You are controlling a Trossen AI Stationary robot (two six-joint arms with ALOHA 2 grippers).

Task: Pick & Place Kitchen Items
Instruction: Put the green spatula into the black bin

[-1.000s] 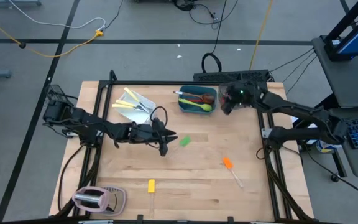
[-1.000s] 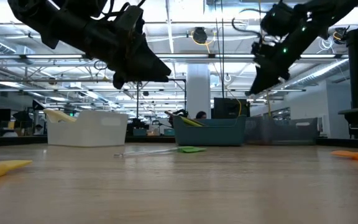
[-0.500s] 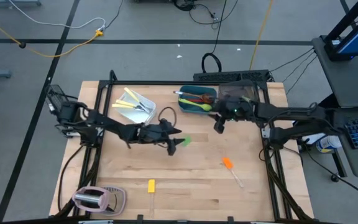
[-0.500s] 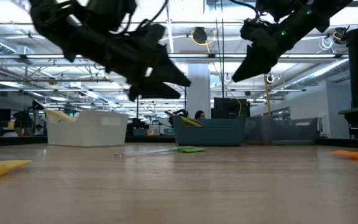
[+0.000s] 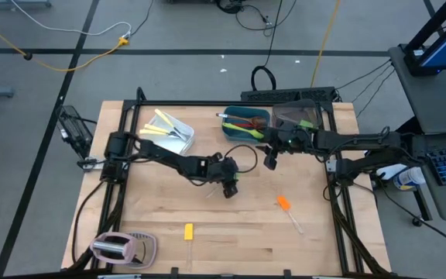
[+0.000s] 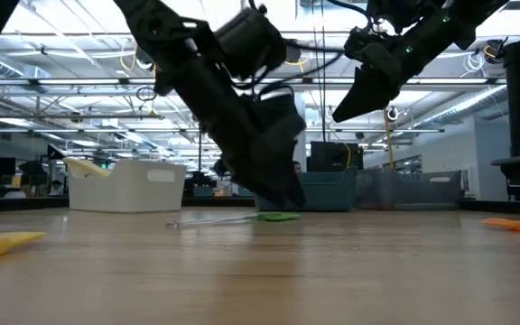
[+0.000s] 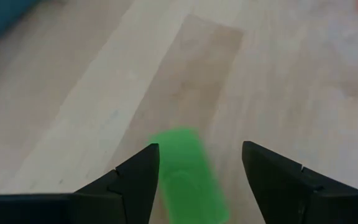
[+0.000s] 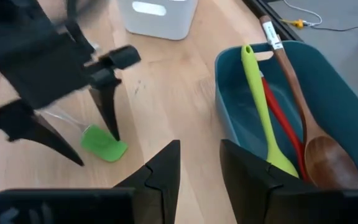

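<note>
From above, the left arm's dark two-finger claw (image 5: 229,186) reaches down at mid-table. The right arm's claw (image 5: 270,160) hovers just to its right, farther back, beside a teal rectangular tub (image 5: 231,133) holding red, green and wooden utensils. An orange-headed small spatula (image 5: 285,204) lies nearer, right of both claws.

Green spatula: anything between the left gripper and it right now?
Nothing visible. The left gripper is open, its fingers down either side of the green spatula on bare table. The right gripper hangs above the table near the teal tub, clear of it.
</note>
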